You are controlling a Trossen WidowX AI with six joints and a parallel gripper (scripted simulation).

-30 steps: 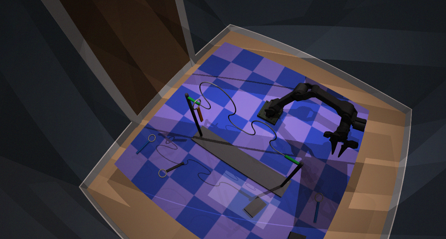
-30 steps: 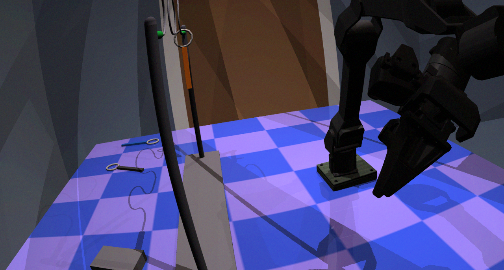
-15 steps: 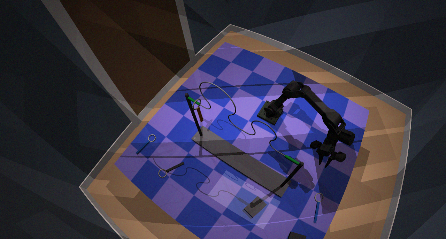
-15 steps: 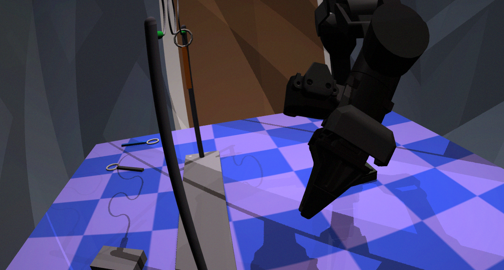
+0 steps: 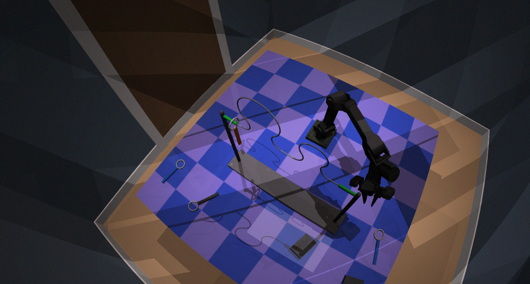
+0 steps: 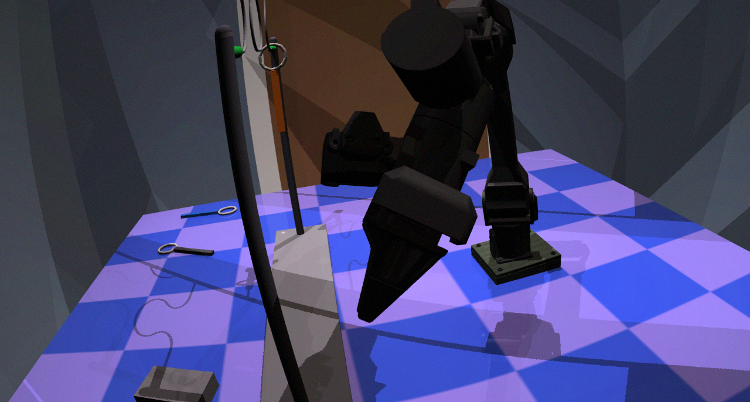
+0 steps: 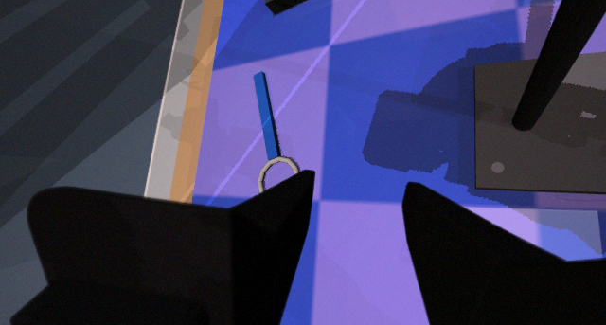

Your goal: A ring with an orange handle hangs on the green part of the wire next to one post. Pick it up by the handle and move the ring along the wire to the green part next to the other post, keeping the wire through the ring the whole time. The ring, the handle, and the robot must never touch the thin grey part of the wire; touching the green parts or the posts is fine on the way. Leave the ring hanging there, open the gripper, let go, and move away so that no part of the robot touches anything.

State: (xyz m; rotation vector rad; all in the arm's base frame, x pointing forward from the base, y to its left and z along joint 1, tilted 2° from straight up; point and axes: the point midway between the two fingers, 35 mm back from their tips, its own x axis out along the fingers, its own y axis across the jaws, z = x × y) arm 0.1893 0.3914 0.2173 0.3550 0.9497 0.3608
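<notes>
A ring with an orange handle [image 5: 237, 135] [image 6: 278, 100] hangs on the green part [image 5: 226, 118] next to the left post [image 5: 230, 138] in the top view, handle down. Grey wire [image 5: 279, 128] winds from there to the other green part [image 5: 347, 190] [image 6: 238, 51] at the right post [image 5: 346, 208] [image 6: 235, 137] [image 7: 549, 74]. My gripper [image 5: 368, 203] [image 7: 359, 188] is partly open with nothing between its fingers. It points down just beyond the right post, far from the orange handle. In the exterior view its fingers overlap.
A grey base board [image 5: 274, 182] [image 6: 301, 252] [image 7: 488, 126] carries the posts. Loose rings with blue handles [image 5: 376, 251] [image 7: 267, 121] and a black handle [image 5: 208, 198] [image 6: 194, 251] lie on the mat. One grey block [image 5: 303, 245] [image 6: 180, 381] lies in front of the board; another [image 5: 352, 280] is lower.
</notes>
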